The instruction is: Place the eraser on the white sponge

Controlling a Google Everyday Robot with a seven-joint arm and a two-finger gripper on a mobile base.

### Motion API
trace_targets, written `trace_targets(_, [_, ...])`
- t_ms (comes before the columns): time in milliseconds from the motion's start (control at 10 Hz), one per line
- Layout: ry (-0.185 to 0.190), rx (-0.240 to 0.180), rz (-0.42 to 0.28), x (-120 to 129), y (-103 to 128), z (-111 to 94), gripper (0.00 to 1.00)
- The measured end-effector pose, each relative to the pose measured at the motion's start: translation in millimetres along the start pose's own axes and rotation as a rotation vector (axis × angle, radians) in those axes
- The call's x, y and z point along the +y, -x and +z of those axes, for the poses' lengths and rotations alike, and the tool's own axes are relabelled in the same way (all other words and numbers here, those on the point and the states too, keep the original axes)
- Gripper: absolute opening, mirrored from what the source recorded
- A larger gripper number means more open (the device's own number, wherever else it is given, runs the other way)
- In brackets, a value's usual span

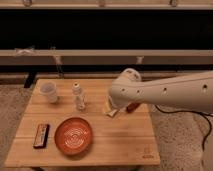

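Observation:
The eraser, a flat black bar with an orange-brown edge, lies at the table's front left, left of the orange plate. The white sponge sits right of the table's middle, partly covered by my white arm, which reaches in from the right. My gripper is at the arm's rounded end, well above the sponge and far from the eraser. It is mostly hidden under the arm.
A white cup stands at the back left and a white bottle near the middle back. A reddish-brown oval object lies right of the sponge, under the arm. The wooden table ends close on every side.

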Motion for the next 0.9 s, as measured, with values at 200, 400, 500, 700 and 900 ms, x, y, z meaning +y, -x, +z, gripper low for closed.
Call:
trace_targets(200, [0.017, -0.007, -0.065, 56, -12, -19, 0.80])
trace_targets(400, [0.021, -0.005, -0.126, 106, -10, -31, 0.80])
trace_targets(500, [0.024, -0.004, -0.153, 127, -8, -35, 0.80])
trace_targets(700, [0.029, -0.010, -0.217, 166, -9, -44, 0.80])
trace_targets(900, [0.042, -0.020, -0.246, 180, -9, -48, 0.80])
